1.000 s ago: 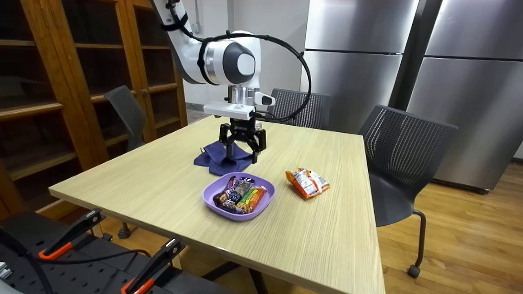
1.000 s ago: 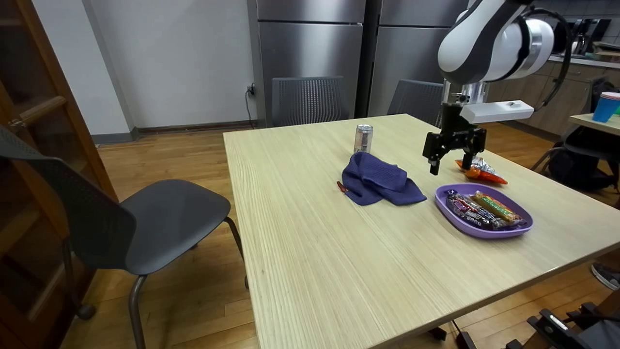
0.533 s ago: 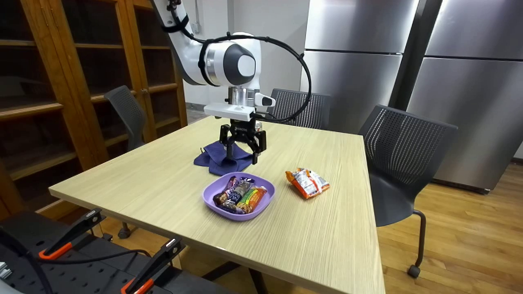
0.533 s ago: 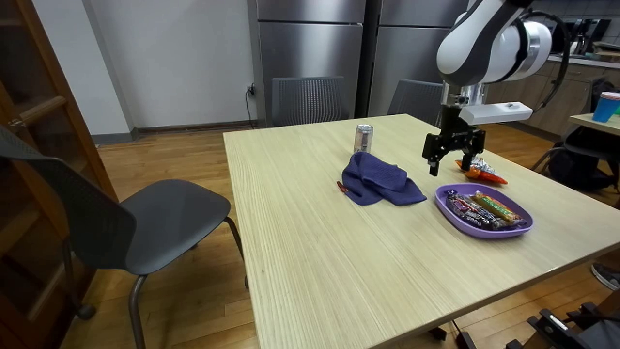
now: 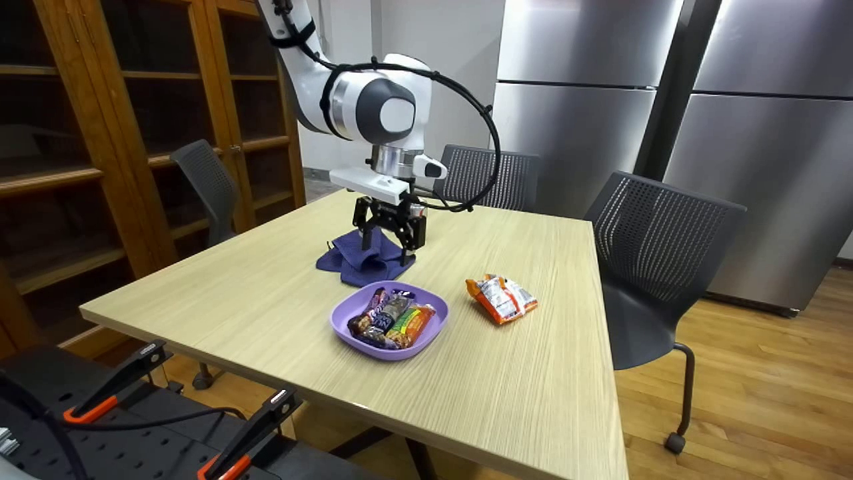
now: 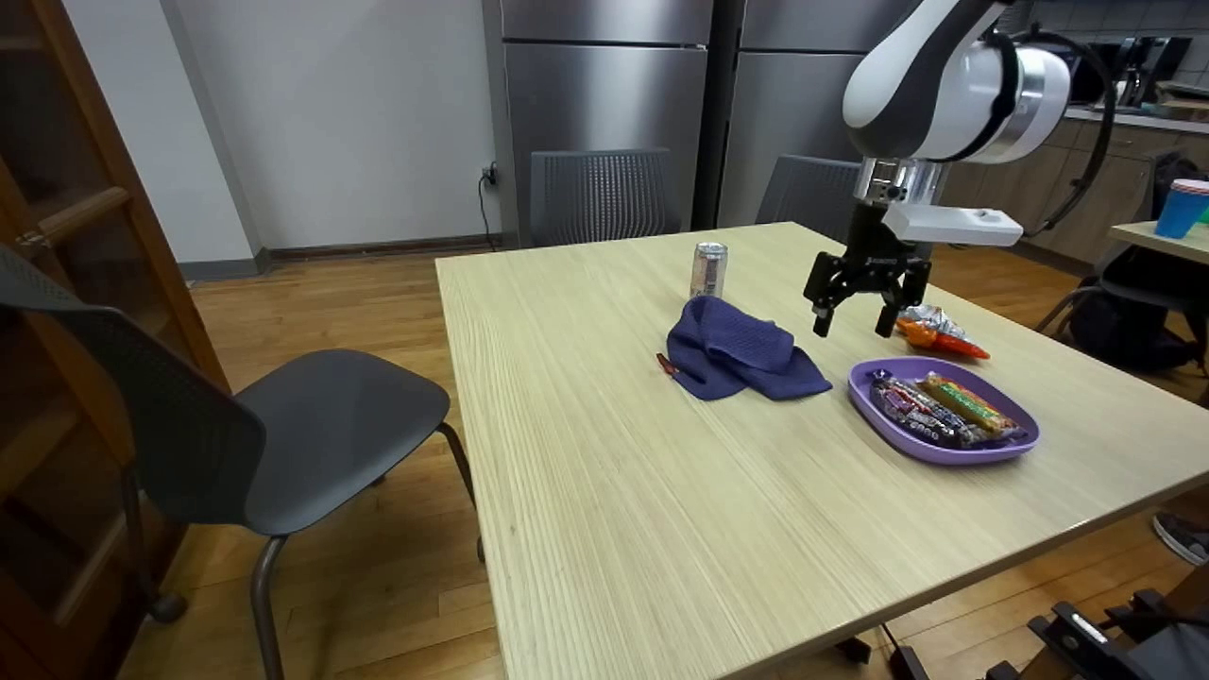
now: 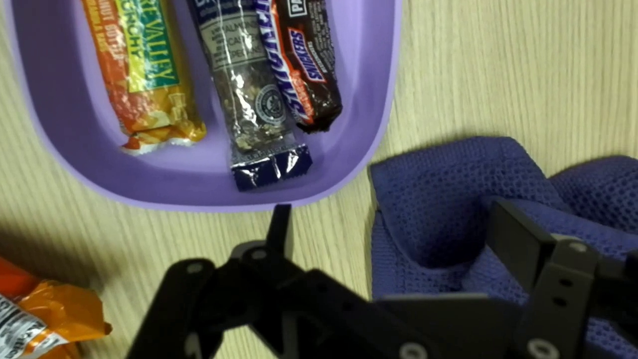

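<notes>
My gripper (image 5: 385,248) is open and empty, held above the table and slightly tilted. In the wrist view the fingers (image 7: 394,219) are wide apart, one over bare wood beside the bowl, the other over the crumpled blue cloth (image 7: 438,184). The cloth also shows in an exterior view (image 6: 741,349). The shallow purple bowl (image 7: 209,192) stands beside the cloth. It holds an orange-green granola bar (image 7: 149,70), a clear-wrapped nut bar (image 7: 249,94) and a Snickers bar (image 7: 309,60). An orange and white snack bag (image 5: 503,299) lies on the table near the bowl.
A silver can (image 6: 708,271) stands upright behind the cloth. A small reddish object (image 6: 667,364) sticks out at the cloth's edge. Dark chairs (image 5: 660,267) stand around the wooden table (image 5: 533,387). Orange-black clamps (image 5: 250,433) are at the near side.
My gripper has shifted a little to the left in both exterior views and tilted slightly in the last half second. The fingers stay open. The bowl, cloth, bag and can have not moved.
</notes>
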